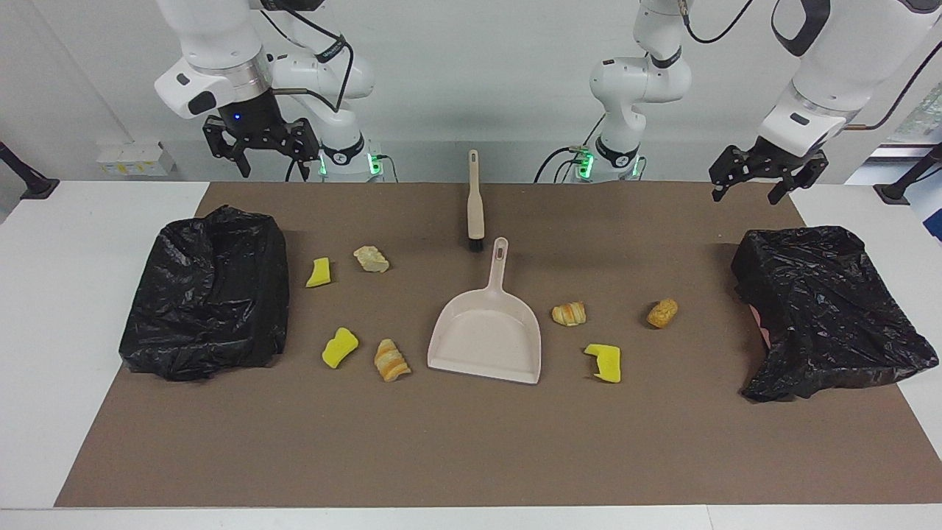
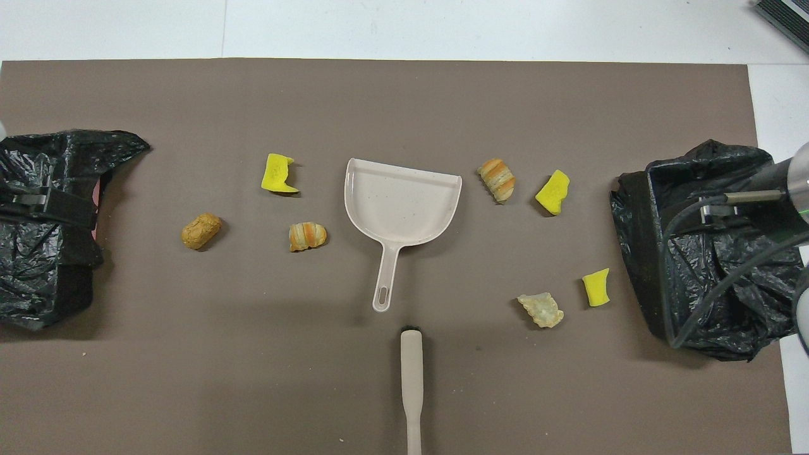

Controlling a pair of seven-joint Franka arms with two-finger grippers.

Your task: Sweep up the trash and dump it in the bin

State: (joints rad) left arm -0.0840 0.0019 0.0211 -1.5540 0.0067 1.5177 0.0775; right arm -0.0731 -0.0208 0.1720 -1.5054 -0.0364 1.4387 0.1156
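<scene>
Claws raised: right claw [image 1: 268,151], left claw [image 1: 765,180], both spread, empty.

Bare mat [image 1: 471,442] surrounds the dustpan [image 1: 487,341]; brush [image 1: 475,202] seemingly just clears its handle.

Robotics lab: white arms [image 1: 221,44], cluttered tabletop [image 1: 73,243].

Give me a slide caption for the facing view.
Dustpan and brush untouched among scattered trash; both arms wait raised.
</scene>
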